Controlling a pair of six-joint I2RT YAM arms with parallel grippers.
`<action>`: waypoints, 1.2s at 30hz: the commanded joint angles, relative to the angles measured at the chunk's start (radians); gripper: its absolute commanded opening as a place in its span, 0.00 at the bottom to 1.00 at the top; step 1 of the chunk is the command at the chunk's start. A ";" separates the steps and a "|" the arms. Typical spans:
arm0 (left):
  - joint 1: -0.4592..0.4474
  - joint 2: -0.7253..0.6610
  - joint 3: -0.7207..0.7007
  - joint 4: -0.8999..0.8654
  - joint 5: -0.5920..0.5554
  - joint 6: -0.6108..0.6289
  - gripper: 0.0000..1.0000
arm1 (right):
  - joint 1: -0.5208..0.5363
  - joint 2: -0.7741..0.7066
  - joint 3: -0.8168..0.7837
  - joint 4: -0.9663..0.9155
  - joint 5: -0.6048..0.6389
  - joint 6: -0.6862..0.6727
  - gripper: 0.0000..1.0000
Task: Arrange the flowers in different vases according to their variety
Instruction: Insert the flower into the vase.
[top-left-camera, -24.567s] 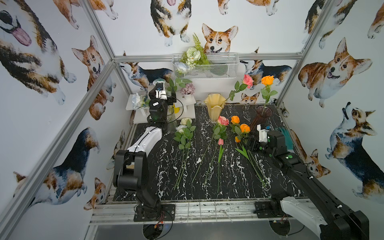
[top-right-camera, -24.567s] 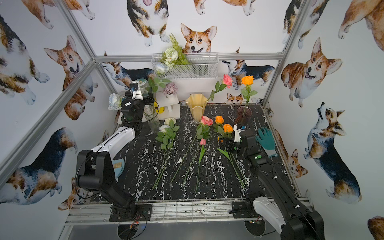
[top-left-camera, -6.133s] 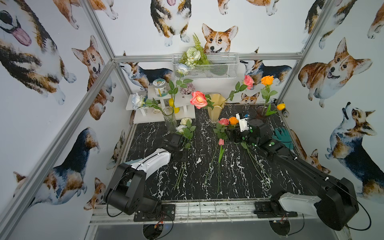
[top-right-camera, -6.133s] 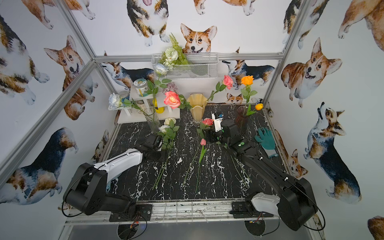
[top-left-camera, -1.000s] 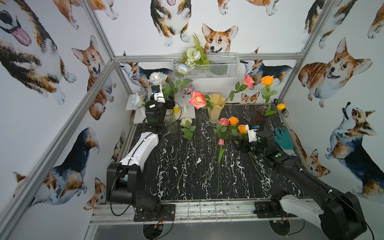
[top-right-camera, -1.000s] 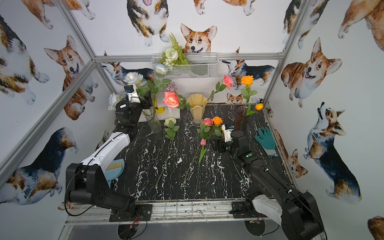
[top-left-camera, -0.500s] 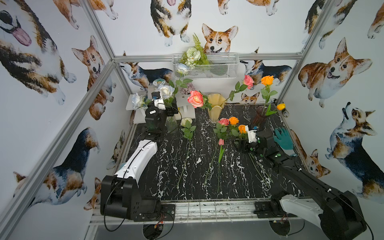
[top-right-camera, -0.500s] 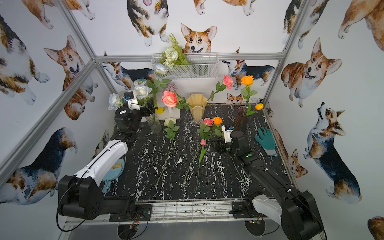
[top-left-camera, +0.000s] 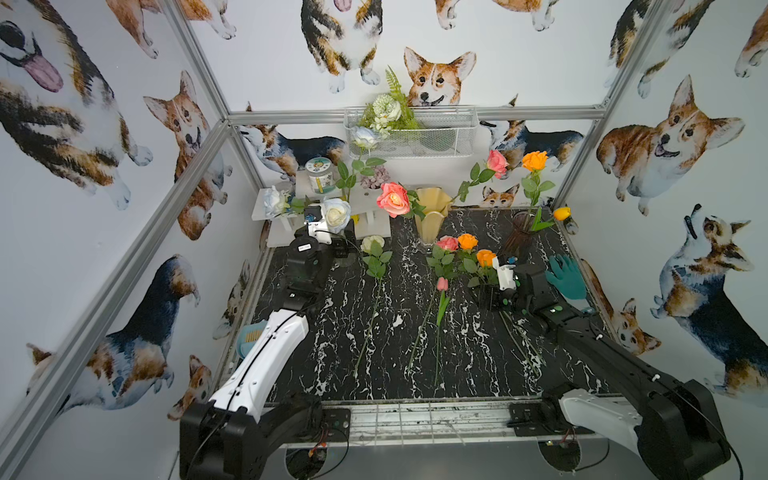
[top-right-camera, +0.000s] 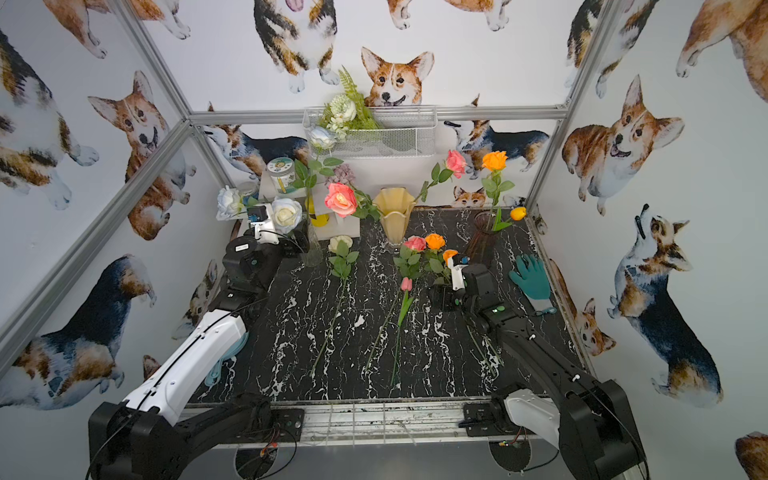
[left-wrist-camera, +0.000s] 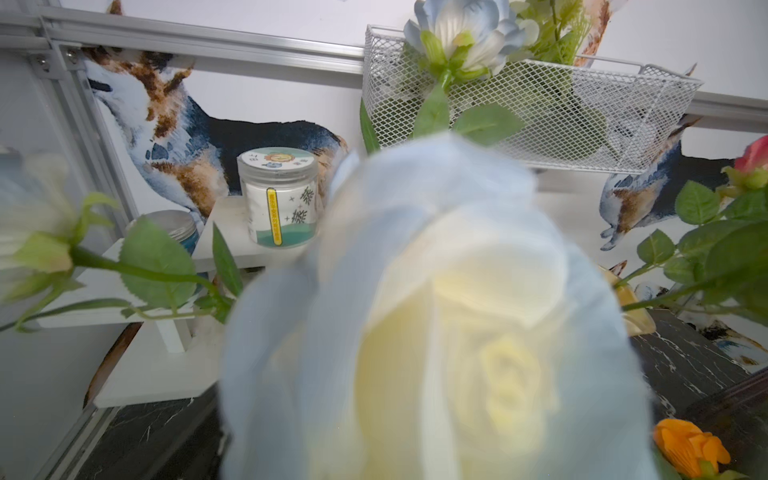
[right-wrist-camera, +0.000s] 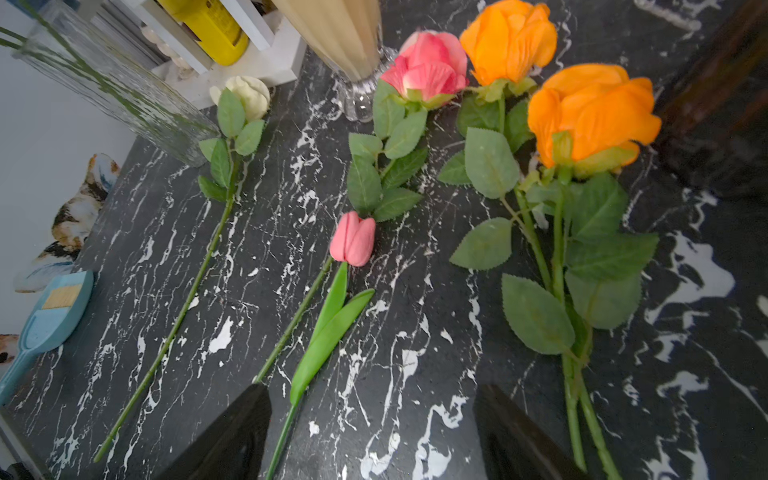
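Got a loose white rose (right-wrist-camera: 245, 95), a pink rose (right-wrist-camera: 424, 68), a pink tulip (right-wrist-camera: 353, 239) and two orange roses (right-wrist-camera: 590, 112) lying flat on the black marble desk (top-left-camera: 316, 365), heads pointing toward the back, the orange pair side by side. Found the clear glass vase (right-wrist-camera: 116, 91) at the back left, holding three white roses (top-left-camera: 336, 212) fanned out. Spotted the cream-yellow vase (top-left-camera: 432, 218) in the back middle with two more pink roses (top-left-camera: 392, 198) leaning out opposite ways. Then got the dark purple vase (top-left-camera: 517, 237) back right, carrying a tall orange rose (top-left-camera: 535, 161) plus a yellow tulip (top-left-camera: 562, 213).

Seeing the left end effector (top-right-camera: 298, 244) right up against the clear vase, with one white bloom blurring out most of its wrist view. Can't tell open from closed there, fingers hidden. Seeing the right end effector (right-wrist-camera: 372, 388) low over the desk, fingers (right-wrist-camera: 237, 436) spread wide and gripping nothing, with the pink tulip's stem passing between them close to one finger and the orange stems just beside the other.

Also noticed a green glove (top-left-camera: 567, 276) near the desk's right edge and a wire basket (top-left-camera: 449, 137) with a fern bouquet (top-left-camera: 390, 112) up on the back wall.
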 joint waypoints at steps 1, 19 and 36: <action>-0.002 -0.050 -0.034 -0.086 0.013 -0.028 1.00 | -0.026 0.007 0.010 -0.103 -0.009 -0.013 0.81; -0.025 -0.212 -0.166 -0.287 0.099 -0.116 1.00 | -0.044 0.134 0.084 -0.326 0.049 0.025 0.77; -0.049 -0.269 -0.273 -0.324 0.105 -0.145 1.00 | -0.023 0.256 0.102 -0.380 0.175 0.047 0.75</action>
